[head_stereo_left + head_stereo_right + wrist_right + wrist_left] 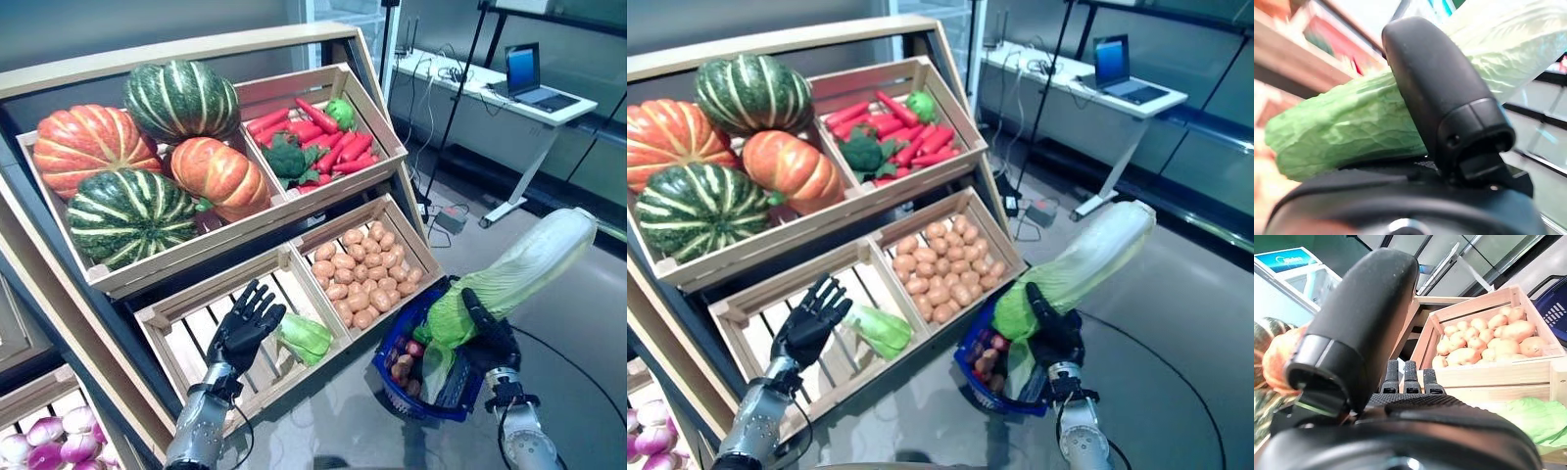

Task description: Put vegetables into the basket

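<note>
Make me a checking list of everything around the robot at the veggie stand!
Surface: wooden stand with several slatted crates.
Job's things: napa cabbage held tilted over the blue basket, which holds small vegetables; second cabbage lies in the lower left crate.
Clutter: pumpkins, potatoes, carrots with broccoli, purple onions.
Hands: left hand open beside the crate's cabbage; right hand shut on the napa cabbage.
Cables: some on the desk and the floor below it.
Surroundings: laptop on the desk.
</note>
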